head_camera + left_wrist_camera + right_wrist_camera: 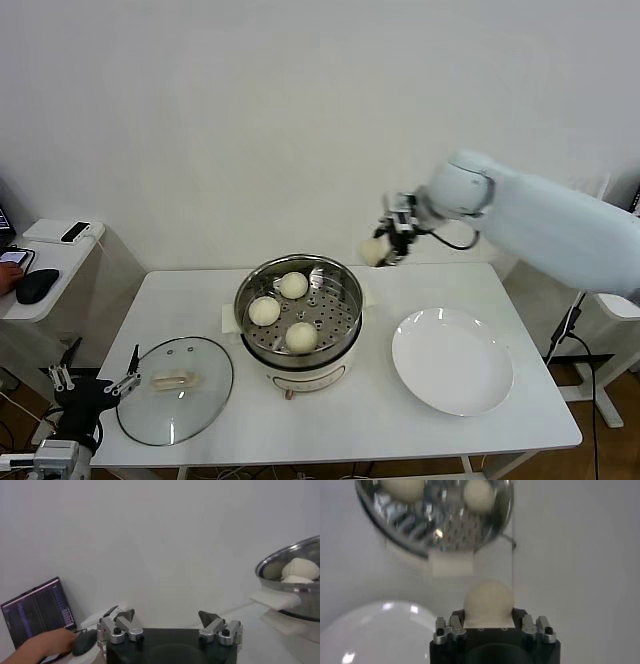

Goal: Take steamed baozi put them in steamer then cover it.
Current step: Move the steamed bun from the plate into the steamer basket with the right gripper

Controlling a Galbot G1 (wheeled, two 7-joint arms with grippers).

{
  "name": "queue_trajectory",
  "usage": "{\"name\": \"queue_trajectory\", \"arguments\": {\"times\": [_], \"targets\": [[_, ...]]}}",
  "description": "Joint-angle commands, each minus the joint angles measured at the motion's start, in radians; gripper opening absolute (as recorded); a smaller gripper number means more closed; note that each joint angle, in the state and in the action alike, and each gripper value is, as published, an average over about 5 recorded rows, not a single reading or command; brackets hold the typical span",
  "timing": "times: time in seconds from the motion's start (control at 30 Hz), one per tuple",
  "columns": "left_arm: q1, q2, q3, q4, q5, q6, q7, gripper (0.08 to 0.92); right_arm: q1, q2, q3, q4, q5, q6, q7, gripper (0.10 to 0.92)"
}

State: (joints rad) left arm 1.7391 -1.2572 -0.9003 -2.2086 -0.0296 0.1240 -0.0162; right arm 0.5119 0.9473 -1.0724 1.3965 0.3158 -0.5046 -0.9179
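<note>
Fourth steamed baozi, clamped in the right gripper, raised above the table just beyond the steamer's far right rim. In the right wrist view, same bun bulging out past the fingertips, round and unmarked. Likely soft, light and easily dented; matte skin probably slightly tacky rather than slippery. Best held across the widest part of the dome with light pressure only, as appears to be the case here; a harder squeeze risks creasing the dough.

Below and ahead of the claw: steamer, a shiny steel basket with perforated floor on a white cooker base. Three more buns already inside: one toward the far side, one to the left, one at the near edge. Open floor on the basket's right side, nearest the claw, judged the natural landing spot.

On the near side of the claw, past the steamer: white plate, bare, apparently the source of the buns.

Farthest from the claw, on the table's left end: glass cover, lying flat, cream handle up. Rigid, heavier, breakable; handle the obvious hold.

Left gripper parked high beside the table's left edge, near the cover, jaws spread wide with nothing between them.

Remaining, by judgement: lower and release the bun, then set the cover on.
</note>
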Motion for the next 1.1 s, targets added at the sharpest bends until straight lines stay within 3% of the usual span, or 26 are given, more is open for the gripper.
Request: {"name": "queue_trajectory", "arguments": {"times": [0.03, 0.27, 1.1], "targets": [[0.012, 0.002, -0.012, -0.001, 0.000, -0.002, 0.000, 0.823, 0.004, 0.302, -0.084, -0.090, 0.176, -0.129, 0.115, 0.594], [0.013, -0.006, -0.017, -0.008, -0.001, -0.003, 0.000, 0.823, -0.064, 0.344, -0.106, -0.145, 0.179, -0.171, 0.152, 0.594], [0.004, -0.002, -0.014, 0.012, -0.001, -0.005, 0.000, 0.823, -0.132, 0.279, -0.118, -0.140, 0.108, -0.190, 0.141, 0.602]]}}
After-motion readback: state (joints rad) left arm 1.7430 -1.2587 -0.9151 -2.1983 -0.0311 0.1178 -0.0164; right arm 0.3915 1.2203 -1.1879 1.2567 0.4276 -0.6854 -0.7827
